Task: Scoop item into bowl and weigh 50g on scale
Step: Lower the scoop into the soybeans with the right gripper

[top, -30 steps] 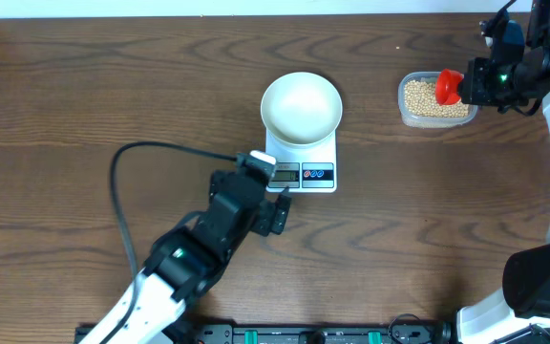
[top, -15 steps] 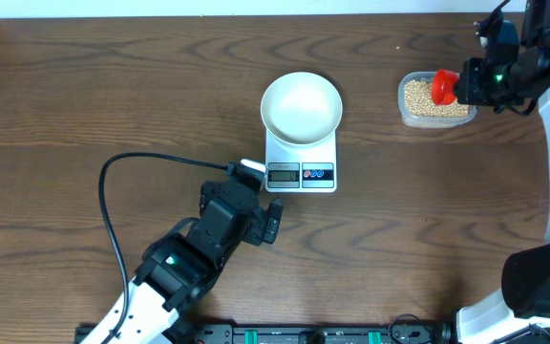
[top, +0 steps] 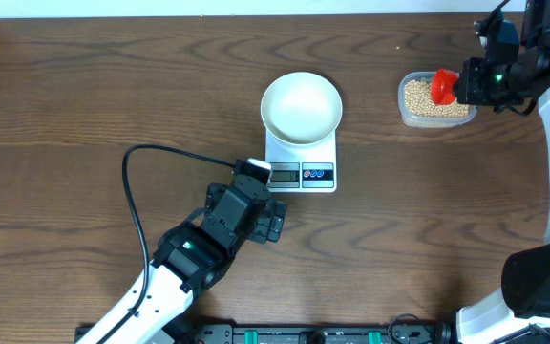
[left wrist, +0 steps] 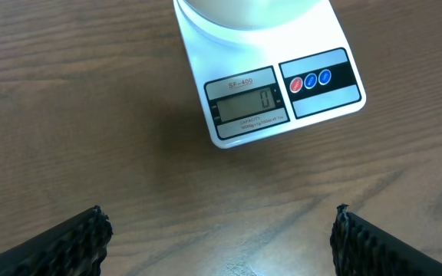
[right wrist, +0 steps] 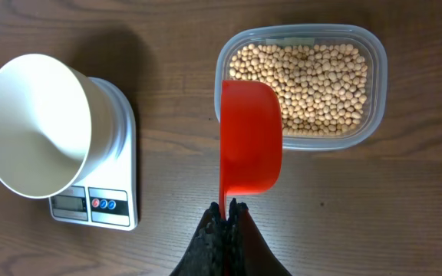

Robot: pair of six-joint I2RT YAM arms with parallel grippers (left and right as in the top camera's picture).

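Observation:
The white bowl (top: 301,107) stands empty on the white scale (top: 302,172); in the left wrist view the scale (left wrist: 282,92) reads 0. The tan beans (top: 433,97) fill a clear tub (top: 405,113) at the right; they also show in the right wrist view (right wrist: 313,77). My right gripper (right wrist: 228,208) is shut on the handle of a red scoop (right wrist: 250,146), held above the tub's left edge, and it also shows from above (top: 480,81). The scoop (top: 443,86) looks empty. My left gripper (left wrist: 219,230) is open and empty over the table just in front of the scale.
A black cable (top: 146,172) loops over the table left of the left arm. The bowl and scale also show in the right wrist view (right wrist: 41,123), left of the tub (right wrist: 374,115). The wooden table (top: 84,96) runs to a white strip at the back.
My left arm drew back from the scale, then shifted slightly right; its cable loop moved. My right gripper with the red scoop moved slightly left over the tub, then held still.

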